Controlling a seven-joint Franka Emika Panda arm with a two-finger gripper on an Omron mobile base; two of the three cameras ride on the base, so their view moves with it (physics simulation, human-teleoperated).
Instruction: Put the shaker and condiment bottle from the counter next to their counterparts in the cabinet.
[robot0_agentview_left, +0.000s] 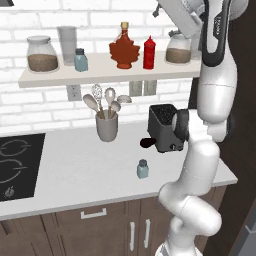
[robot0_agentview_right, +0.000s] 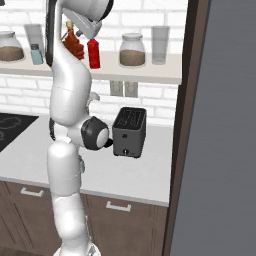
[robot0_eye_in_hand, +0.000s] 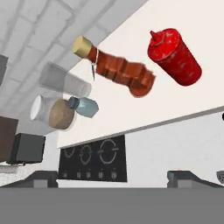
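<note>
The red condiment bottle (robot0_agentview_left: 149, 53) stands upright on the beige cabinet shelf (robot0_agentview_left: 100, 75), just right of the maple-leaf syrup bottle (robot0_agentview_left: 124, 50). One blue-grey shaker (robot0_agentview_left: 80, 60) stands further left on that shelf. The other shaker (robot0_agentview_left: 143, 169) stands alone on the counter (robot0_agentview_left: 75, 170), in front of the toaster. My gripper (robot0_eye_in_hand: 116, 179) is raised above the shelf's right part, open, with nothing between its fingers. The hand view looks down on the red bottle (robot0_eye_in_hand: 175, 57), the syrup bottle (robot0_eye_in_hand: 118, 68) and the shelf shaker (robot0_eye_in_hand: 85, 106).
The shelf also carries two glass jars (robot0_agentview_left: 42, 53) (robot0_agentview_left: 178, 50) and two tall glasses (robot0_agentview_left: 67, 44). On the counter are a utensil holder (robot0_agentview_left: 106, 125), a black toaster (robot0_agentview_left: 164, 127) and a cooktop (robot0_agentview_left: 17, 165) at the left. A tall dark panel (robot0_agentview_right: 225, 125) bounds the right.
</note>
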